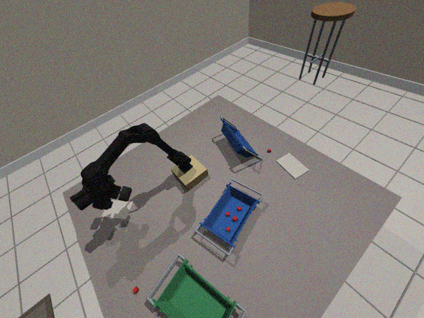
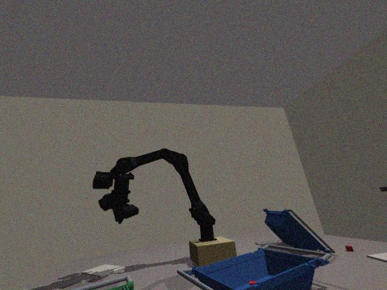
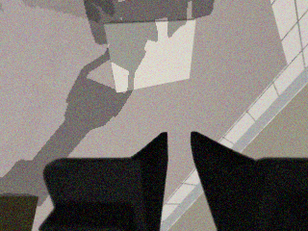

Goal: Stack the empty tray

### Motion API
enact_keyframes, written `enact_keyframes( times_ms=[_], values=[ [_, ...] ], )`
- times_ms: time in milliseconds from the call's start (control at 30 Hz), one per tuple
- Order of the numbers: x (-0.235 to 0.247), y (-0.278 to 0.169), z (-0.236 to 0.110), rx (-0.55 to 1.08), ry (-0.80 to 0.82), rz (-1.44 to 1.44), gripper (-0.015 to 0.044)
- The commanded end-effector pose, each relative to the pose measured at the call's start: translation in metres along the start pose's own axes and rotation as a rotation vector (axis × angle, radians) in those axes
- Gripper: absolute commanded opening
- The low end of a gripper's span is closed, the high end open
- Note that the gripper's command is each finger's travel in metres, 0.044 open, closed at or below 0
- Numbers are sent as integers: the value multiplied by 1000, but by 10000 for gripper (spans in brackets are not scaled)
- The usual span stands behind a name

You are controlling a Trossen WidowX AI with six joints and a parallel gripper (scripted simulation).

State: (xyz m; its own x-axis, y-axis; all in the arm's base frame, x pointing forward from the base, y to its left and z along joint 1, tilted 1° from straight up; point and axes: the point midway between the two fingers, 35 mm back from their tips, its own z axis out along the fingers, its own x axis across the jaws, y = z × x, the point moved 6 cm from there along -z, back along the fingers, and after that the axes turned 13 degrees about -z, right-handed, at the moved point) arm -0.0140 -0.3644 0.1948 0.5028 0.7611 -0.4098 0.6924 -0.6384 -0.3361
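Note:
The loaded blue tray [image 1: 212,213] [image 2: 250,269] stands mid-table with several red blocks [image 1: 234,218] inside. Its wire bars lie swung out over its far end [image 1: 247,187] and its near end [image 1: 210,243]. A second blue tray [image 1: 236,138] [image 2: 289,229] is empty and sits tipped up on edge behind it. My gripper [image 1: 123,193] [image 2: 120,218] [image 3: 178,137] hangs in the air far left of both trays, over a white sheet [image 1: 116,211] [image 3: 166,60]. Its fingers are nearly together with nothing between them.
An empty green tray [image 1: 191,295] with wire bars lies at the front edge. Loose red blocks lie by the tipped tray [image 1: 269,150] and near the green one [image 1: 135,289]. Another white sheet [image 1: 291,165] lies at the right. The arm stands on a tan pedestal [image 1: 195,174]. A stool [image 1: 328,34] stands far back.

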Motion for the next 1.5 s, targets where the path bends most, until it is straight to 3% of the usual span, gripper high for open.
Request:
enact_keyframes(
  times_ms=[0,500,967,1233,1467],
  values=[
    [33,51,-29,-112,3,-131,85],
    [191,168,-122,-412,72,-610,85],
    [380,187,-187,-579,184,-1069,85],
    [391,186,-188,-585,194,-1093,85],
    [402,196,-168,-585,194,-1093,85]
  ],
)
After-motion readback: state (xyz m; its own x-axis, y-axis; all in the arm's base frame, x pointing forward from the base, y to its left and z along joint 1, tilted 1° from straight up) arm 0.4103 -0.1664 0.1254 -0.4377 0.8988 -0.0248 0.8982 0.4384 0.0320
